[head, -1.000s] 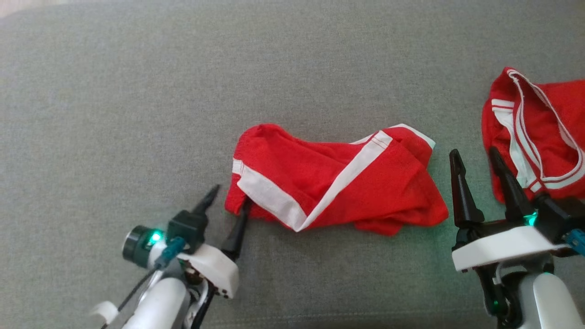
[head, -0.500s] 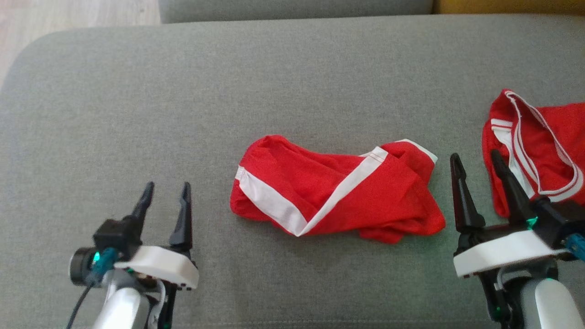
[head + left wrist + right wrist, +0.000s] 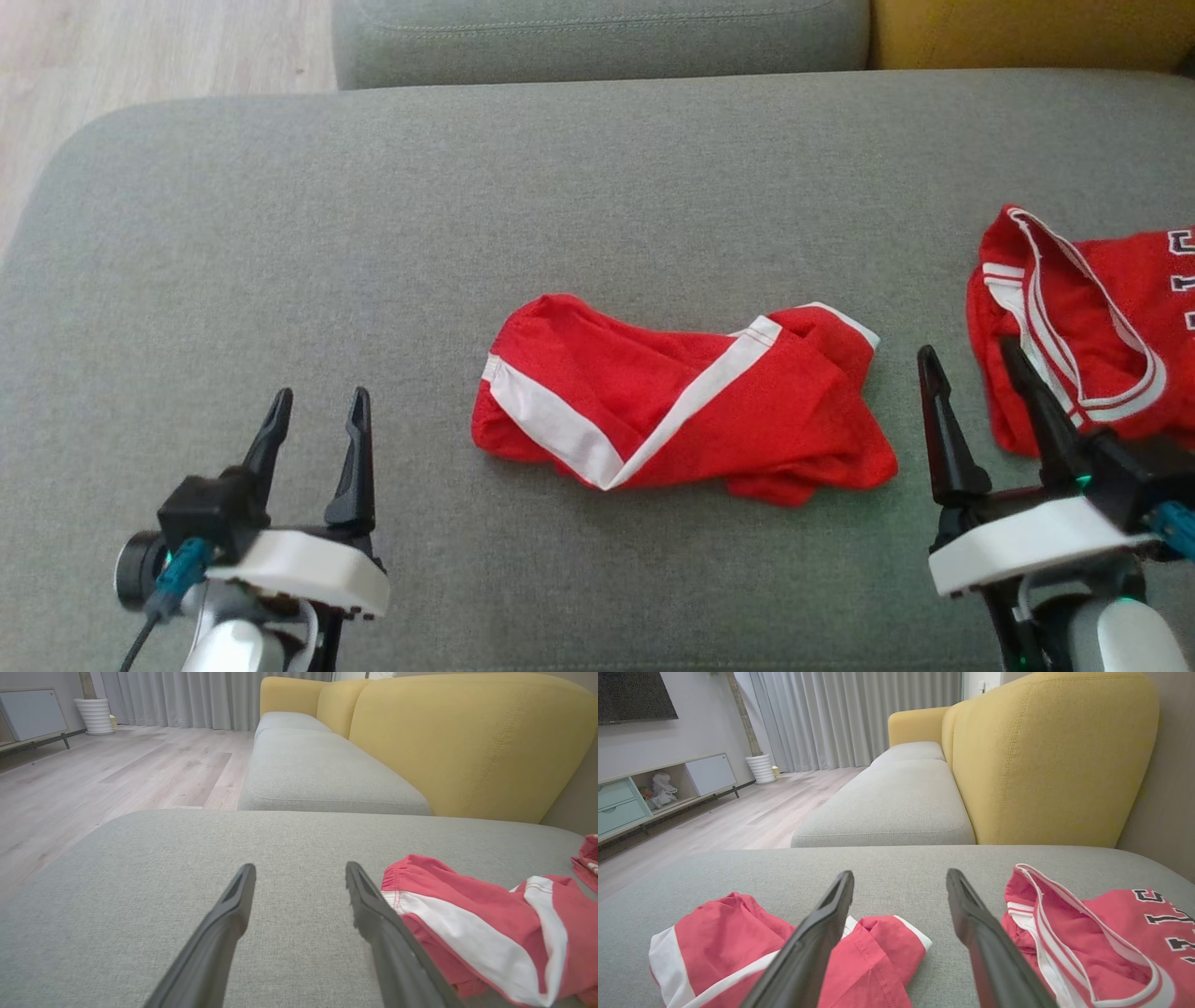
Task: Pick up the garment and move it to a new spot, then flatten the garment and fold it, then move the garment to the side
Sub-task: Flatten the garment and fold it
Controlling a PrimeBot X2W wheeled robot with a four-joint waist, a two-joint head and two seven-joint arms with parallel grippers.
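- The garment (image 3: 672,401), red shorts with white stripes, lies crumpled and loosely folded at the middle of the grey sofa seat (image 3: 373,233), clear of both grippers.
- The left gripper (image 3: 320,401) stands at 8 o'clock of the garment, well apart from it, with its jaws apart and empty.
- The right gripper (image 3: 966,353) stands at 3 o'clock of the garment, near its edge, with its jaws apart and empty.
- A red jersey (image 3: 1083,327) with white trim lies at 2 o'clock of the garment, not touching it.
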